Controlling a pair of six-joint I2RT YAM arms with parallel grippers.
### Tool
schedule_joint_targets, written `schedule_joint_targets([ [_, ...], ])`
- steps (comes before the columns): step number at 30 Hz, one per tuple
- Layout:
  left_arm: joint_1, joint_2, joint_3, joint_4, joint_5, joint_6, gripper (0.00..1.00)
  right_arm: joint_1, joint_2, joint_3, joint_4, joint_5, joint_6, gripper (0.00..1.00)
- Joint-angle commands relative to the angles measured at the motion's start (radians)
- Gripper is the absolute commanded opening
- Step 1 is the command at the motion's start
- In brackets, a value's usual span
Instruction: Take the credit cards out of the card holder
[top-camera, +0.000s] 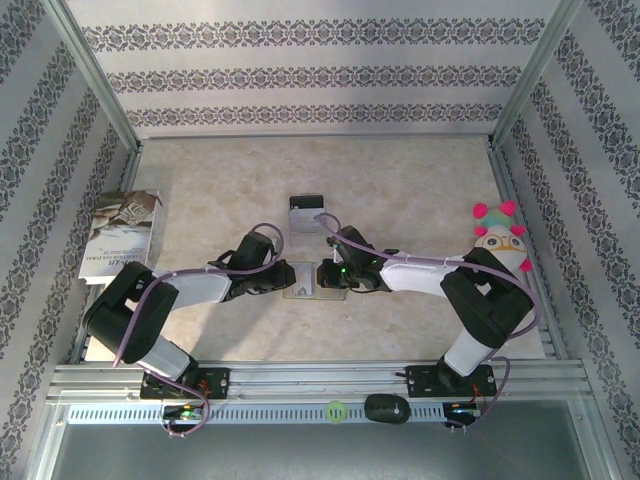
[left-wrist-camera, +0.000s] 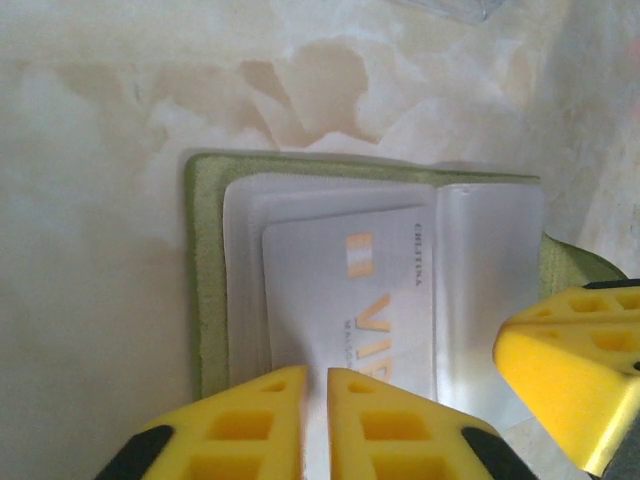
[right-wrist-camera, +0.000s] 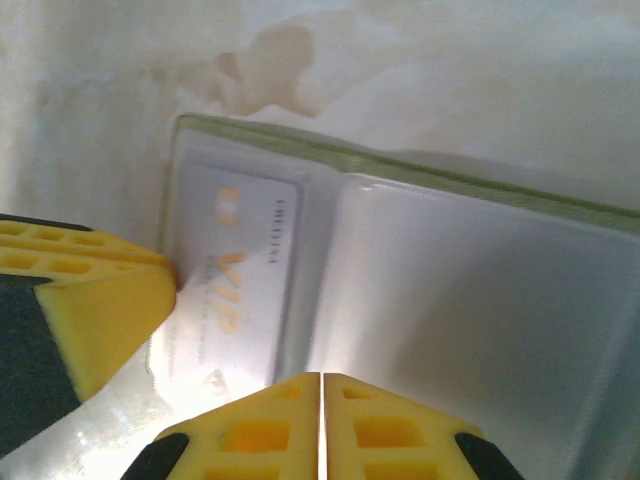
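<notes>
Open and flat at the middle of the beige desk (top-camera: 430, 190), between the arms: a thin olive-tan bifold card holder (left-wrist-camera: 205, 300). Inside one clear pocket, a pale grey-white credit card (left-wrist-camera: 340, 290) with orange lettering. Farther back, a black-banded clear plastic case. At the pocketed card's edge, the left gripper (left-wrist-camera: 317, 372), fingers almost together, grip impossible to tell. Over the other pocket, the right gripper (right-wrist-camera: 321, 376), fingers almost together.

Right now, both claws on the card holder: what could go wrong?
1. The left claw and right claw crowd the open card holder, close together; their fingers may collide.
2. The VIP card sits in a glossy clear pocket; a claw may slip off, or drag the whole holder instead of the card.
</notes>
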Motion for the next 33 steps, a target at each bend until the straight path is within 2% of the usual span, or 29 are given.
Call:
schedule_joint_targets([
  [1,-0.015,-0.063,0.007,-0.101,-0.026,0.061,0.21,0.021,-0.034,0.036,-0.033,0.037,-0.056,0.14],
  [3,-0.023,-0.082,0.022,-0.144,-0.058,0.098,0.22,0.019,-0.033,0.035,-0.030,0.037,-0.057,0.14],
  [6,-0.023,-0.086,0.017,-0.145,-0.063,0.130,0.15,0.021,-0.022,0.036,-0.012,0.003,-0.070,0.16],
  [13,-0.024,0.021,0.037,-0.143,-0.087,0.135,0.04,0.027,-0.011,0.052,-0.038,0.009,-0.091,0.18],
  [22,-0.026,0.097,0.026,-0.090,0.001,0.088,0.03,0.015,0.038,0.053,-0.008,-0.037,-0.069,0.17],
  [33,-0.026,0.088,0.011,-0.099,0.004,0.083,0.01,-0.020,0.009,-0.009,0.060,-0.062,-0.012,0.20],
])
